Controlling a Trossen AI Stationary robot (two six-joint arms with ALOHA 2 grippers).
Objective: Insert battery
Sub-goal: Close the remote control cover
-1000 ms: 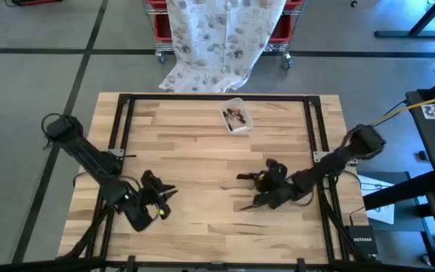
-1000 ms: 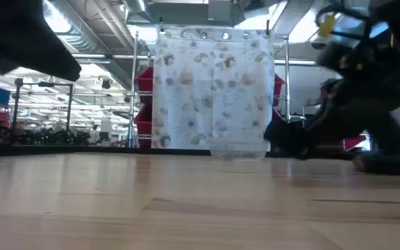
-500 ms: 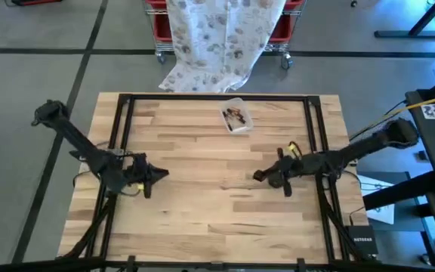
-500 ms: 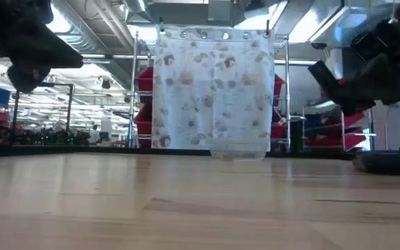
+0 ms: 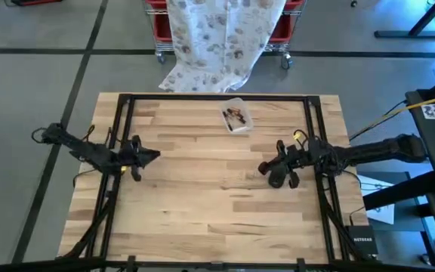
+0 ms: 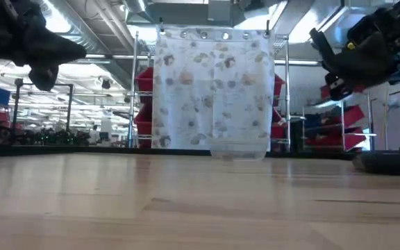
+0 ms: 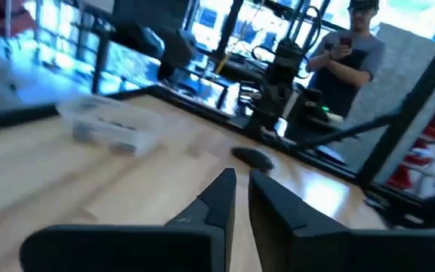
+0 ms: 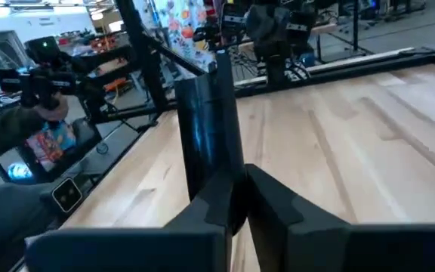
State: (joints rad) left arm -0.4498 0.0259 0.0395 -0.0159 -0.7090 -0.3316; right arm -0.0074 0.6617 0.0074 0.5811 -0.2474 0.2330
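Both arms have swung up and outward since a second ago, when they were folded low over the near half of the light wooden plank desk (image 5: 202, 189); they now stretch level toward each other. My left claw (image 5: 154, 155) hovers above the desk's left side, its two dark fingers (image 7: 216, 198) pressed nearly together and holding nothing. My right claw (image 5: 263, 167) hangs over the right side, fingers closed on a dark object in its wrist view. Between them the wood lies bare. A small clear plastic container (image 5: 235, 117) with dark bits inside sits near the far edge, at the middle, well apart from both claws; I cannot tell whether a battery lies in it. Beyond the desk, a person (image 7: 347, 64) in a dark shirt stands looking at a phone.
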